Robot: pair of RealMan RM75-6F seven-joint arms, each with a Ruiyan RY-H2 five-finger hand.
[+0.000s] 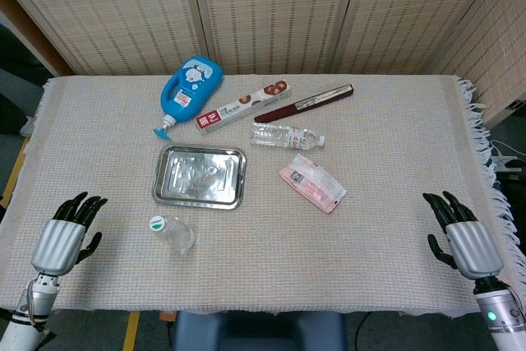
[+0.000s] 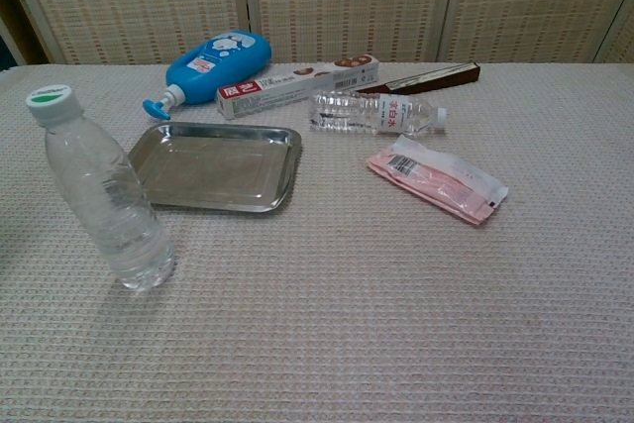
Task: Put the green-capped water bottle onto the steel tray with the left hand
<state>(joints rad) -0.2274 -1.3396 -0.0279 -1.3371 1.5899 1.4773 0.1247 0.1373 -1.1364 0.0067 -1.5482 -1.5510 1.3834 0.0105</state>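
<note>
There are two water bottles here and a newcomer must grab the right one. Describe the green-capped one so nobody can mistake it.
Start at the steel tray left of the table's middle. Just in front of its near edge, toward the robot, stands the green-capped water bottle, clear and upright. The other water bottle lies on its side beyond the tray, with a white cap and a label.

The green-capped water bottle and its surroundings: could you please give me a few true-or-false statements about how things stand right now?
1. The green-capped water bottle stands upright on the cloth. True.
2. It already stands on the steel tray. False: it stands on the cloth in front of the tray, apart from it.
3. The left hand grips the bottle. False: it holds nothing, off to the bottle's left.
4. A second clear bottle lies on its side beyond the tray. True.
5. The right hand holds the pink packet. False: the packet lies on the cloth.
</note>
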